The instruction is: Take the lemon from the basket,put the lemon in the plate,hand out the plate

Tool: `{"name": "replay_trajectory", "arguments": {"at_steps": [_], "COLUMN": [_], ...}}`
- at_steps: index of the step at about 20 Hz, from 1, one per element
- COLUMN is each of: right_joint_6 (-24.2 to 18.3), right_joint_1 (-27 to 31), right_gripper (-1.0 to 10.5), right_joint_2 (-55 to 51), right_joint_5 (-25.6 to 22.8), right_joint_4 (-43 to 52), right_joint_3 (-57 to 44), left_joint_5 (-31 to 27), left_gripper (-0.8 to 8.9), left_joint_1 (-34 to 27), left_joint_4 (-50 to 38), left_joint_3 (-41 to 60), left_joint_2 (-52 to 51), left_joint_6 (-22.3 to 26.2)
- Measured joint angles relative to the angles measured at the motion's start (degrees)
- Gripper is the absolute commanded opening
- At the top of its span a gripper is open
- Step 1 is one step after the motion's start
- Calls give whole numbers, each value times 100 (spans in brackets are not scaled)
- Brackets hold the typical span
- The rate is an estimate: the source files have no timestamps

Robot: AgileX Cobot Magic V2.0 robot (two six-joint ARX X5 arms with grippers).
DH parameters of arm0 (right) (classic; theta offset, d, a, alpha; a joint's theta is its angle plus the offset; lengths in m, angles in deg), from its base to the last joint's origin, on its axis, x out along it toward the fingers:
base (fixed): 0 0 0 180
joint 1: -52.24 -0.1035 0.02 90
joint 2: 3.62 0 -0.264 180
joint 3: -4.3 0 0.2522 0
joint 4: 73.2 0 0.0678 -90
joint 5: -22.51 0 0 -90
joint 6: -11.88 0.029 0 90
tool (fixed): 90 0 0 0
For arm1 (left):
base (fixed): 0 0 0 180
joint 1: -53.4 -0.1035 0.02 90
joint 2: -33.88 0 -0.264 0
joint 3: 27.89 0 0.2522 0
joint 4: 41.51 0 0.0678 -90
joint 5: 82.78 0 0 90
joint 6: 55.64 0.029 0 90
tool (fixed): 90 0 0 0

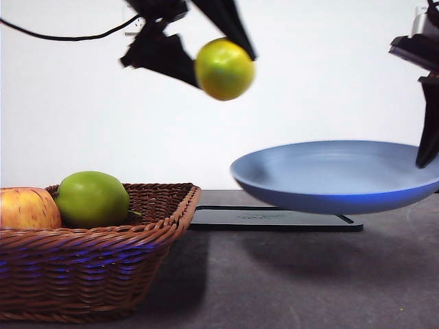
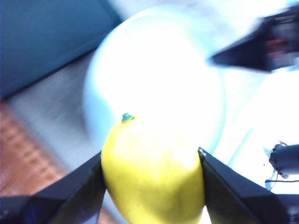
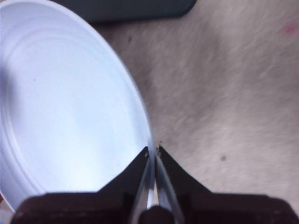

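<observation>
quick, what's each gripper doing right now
Left gripper: shut on the lemon, held in the air above the table.
Right gripper: shut on the rim of the plate, held lifted above the table.

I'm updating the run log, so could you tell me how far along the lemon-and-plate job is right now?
Done: the lemon is out of the basket, clamped in the left gripper in the air. In hand: the right gripper pinches the rim of the plate, holding it above the table. Left: putting the lemon in the plate, then handing the plate out.
</observation>
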Motion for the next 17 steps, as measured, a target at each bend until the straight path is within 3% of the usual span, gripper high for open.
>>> {"name": "replay_trajectory", "arguments": {"at_steps": [5,9,11,15,17], "right_joint_6": [122,192,210,208,208], "right_joint_1": [-404,-494,-494,-494,-494], "right_gripper": [3,3,3,3,3], "right_joint_2": [48,48,48,48,48], "right_joint_5": [203,330,428,544,553], "right_joint_4": [-11,-22,-94,-260,-330], "right_joint_3": [0,0,0,0,0], "left_joint_5": [-1217,-1886,-1912,-1753,-1690], "left_gripper": [163,166,172,349,376], "left_joint_1": [1047,1377,1379,1379,1379], "left_joint_4": [-361,-501,-496,-474,-479], "left_joint_3": [0,0,0,0,0], "left_joint_2": [317,754,957,1189,1182], "left_joint_6": [155,284,297,380,409]}}
